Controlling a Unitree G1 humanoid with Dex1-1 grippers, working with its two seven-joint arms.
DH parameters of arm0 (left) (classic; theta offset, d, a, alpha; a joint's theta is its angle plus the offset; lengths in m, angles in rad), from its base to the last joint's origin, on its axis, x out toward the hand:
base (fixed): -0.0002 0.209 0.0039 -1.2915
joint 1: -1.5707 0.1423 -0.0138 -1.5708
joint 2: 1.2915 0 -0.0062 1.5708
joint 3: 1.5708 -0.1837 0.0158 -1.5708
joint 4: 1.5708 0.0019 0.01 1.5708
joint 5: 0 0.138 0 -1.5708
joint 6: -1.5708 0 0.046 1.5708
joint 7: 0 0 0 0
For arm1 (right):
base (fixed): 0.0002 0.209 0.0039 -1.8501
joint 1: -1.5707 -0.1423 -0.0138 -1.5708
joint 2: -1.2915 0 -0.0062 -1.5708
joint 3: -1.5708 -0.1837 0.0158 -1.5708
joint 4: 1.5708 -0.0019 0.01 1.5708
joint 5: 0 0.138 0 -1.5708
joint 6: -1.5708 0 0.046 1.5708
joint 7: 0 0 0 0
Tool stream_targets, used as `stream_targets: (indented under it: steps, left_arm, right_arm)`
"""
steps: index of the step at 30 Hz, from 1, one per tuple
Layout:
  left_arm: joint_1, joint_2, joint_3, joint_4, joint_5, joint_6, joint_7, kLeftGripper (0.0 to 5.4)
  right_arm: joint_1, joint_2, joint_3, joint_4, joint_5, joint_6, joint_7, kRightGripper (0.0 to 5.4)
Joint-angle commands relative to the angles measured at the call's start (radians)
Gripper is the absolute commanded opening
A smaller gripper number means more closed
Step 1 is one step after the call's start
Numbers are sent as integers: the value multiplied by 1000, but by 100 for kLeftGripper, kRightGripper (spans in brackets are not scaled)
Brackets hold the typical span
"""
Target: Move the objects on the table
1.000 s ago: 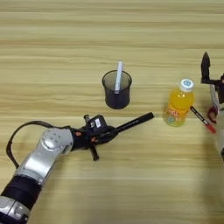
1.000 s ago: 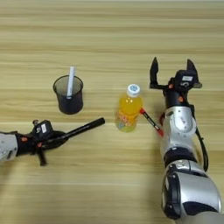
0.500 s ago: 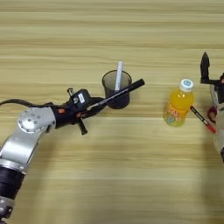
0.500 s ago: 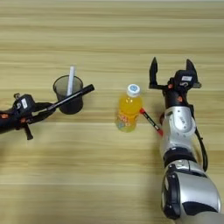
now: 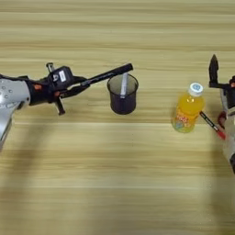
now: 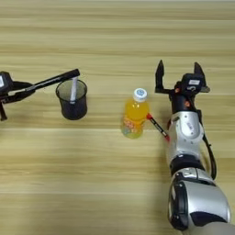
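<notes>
Step in hand: carrying the marker (image 5: 108,74) to the cup (image 5: 122,94). The left gripper (image 5: 75,86) pinches the marker near its rear end; the marker is held off the bench (image 5: 114,174), nearly level, its tip over the cup's far rim. The cup already holds a white stick (image 5: 124,84).

The red-capped pen (image 6: 158,126) lies on the bench between the bottle (image 6: 135,114) and the right arm. The right gripper (image 6: 180,75) is parked beyond it, fingers spread, holding nothing.

Next move, as a judgement: tilt the marker tip-down over the cup opening, lower it, then release. Avoid knocking the cup.
</notes>
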Motion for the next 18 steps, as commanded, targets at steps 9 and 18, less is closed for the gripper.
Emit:
stream_targets:
  steps: [9,18]
  left_arm:
    - [-230,53,-117,176,143,-117,-129,67]
    - [-331,27,-201,292,233,-187,-174,67]
  right_arm:
    - [-3,13,5,-21,-7,-3,-14,540]
    - [2,20,10,-33,-9,-2,-23,540]
